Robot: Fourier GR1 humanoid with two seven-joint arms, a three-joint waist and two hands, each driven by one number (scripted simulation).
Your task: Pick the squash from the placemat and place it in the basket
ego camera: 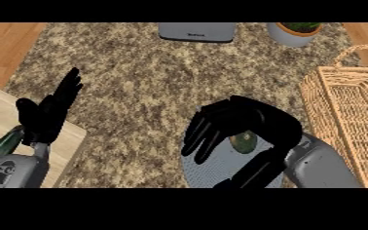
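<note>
A small green squash (245, 143) lies on a round grey placemat (215, 168) at the lower middle of the head view. My right hand (241, 119) hangs over it, fingers spread and bent downward, thumb (257, 170) below the squash; the hand arches above the squash without closing on it and hides part of it. A woven wicker basket (338, 105) with a handle stands at the right edge, apart from the hand. My left hand (49, 112) rests at the left with fingers straight and pointing up, holding nothing.
A grey appliance (197, 31) sits at the back middle of the speckled stone counter, and a white pot with a green plant (295, 33) stands at the back right. A light wooden board (68, 143) lies under the left hand.
</note>
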